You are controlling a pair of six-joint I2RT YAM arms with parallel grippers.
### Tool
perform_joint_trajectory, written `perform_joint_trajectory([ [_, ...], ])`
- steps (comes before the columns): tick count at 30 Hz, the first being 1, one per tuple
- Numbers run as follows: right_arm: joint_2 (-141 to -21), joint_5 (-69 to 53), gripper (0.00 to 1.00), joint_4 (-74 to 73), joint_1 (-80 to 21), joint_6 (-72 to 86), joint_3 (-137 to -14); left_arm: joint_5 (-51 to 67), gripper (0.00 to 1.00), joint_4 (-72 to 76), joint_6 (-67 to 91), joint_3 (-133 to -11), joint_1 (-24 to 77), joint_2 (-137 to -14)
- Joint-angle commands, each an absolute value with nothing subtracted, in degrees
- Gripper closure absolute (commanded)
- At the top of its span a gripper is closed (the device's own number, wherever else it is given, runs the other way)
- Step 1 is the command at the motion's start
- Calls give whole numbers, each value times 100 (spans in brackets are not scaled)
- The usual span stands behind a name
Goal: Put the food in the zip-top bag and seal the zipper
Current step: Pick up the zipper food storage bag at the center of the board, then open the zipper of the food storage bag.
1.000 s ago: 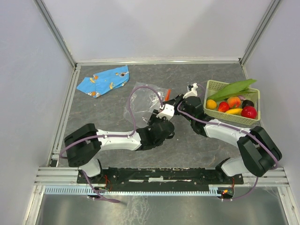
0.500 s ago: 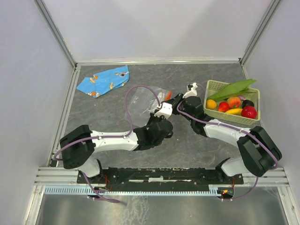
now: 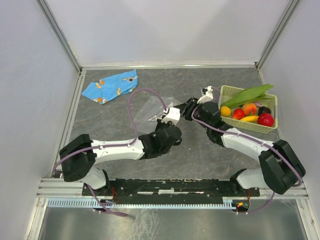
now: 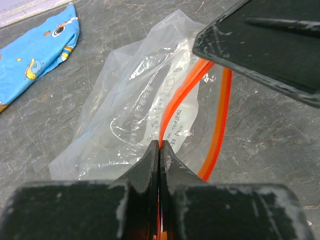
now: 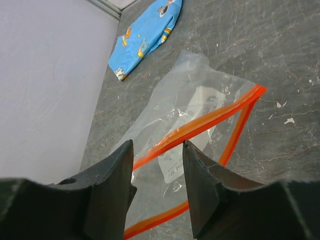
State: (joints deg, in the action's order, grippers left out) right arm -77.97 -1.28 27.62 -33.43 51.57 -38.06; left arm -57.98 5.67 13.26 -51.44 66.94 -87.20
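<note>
surface: grey marbled table point(image 3: 107, 122), white panel walls point(image 3: 165, 30) on three sides.
zip-top bag point(image 3: 149, 107): clear and crinkly, lying mid-table between the blue cloth and the basket, mouth turned toward the right arm. a printed label point(image 4: 176, 122) shows through the plastic.
zipper point(image 4: 181, 92): red-orange strip along the mouth. its two sides are parted, one lifted off the table, the other lying on the surface.
left gripper point(image 4: 159, 150): jaws pressed together, clamped on the lifted zipper side at the near end of the mouth.
right gripper point(image 5: 157, 152): jaws apart, holding nothing. in its wrist view the lifted strip crosses the gap between the fingers. touching or not, cannot tell.
grippers together: close to each other over the bag mouth, at opposite ends of the lifted strip.
food point(image 3: 238, 114): all in the basket, well apart from the bag. long green leaf point(image 3: 250, 94) lies across the top, with orange point(image 3: 225, 111), peach point(image 3: 249, 108), banana point(image 3: 249, 119), eggplant point(image 3: 264, 110) and red round fruit point(image 3: 266, 120) below it.
basket point(image 3: 225, 90): pale green, far right of the table, just beside the right arm.
blue cloth point(image 3: 110, 85): crumpled, orange prints, far left, apart from the bag.
</note>
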Motion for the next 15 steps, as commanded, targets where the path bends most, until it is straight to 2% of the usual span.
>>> perform_joint_trajectory([
  [1, -7450, 52, 47, 2698, -3288, 4837, -3741, -5672, 97, 592, 1823, -5146, 6541, -8499],
  [7, -7615, 674, 46, 2468, -3283, 5068, -3494, -5425, 97, 564, 2056, -5068, 6405, -8339],
  [15, -8572, 96, 42, 3698, -3287, 5595, -3364, -5255, 97, 576, 2259, -4940, 6272, -8165],
])
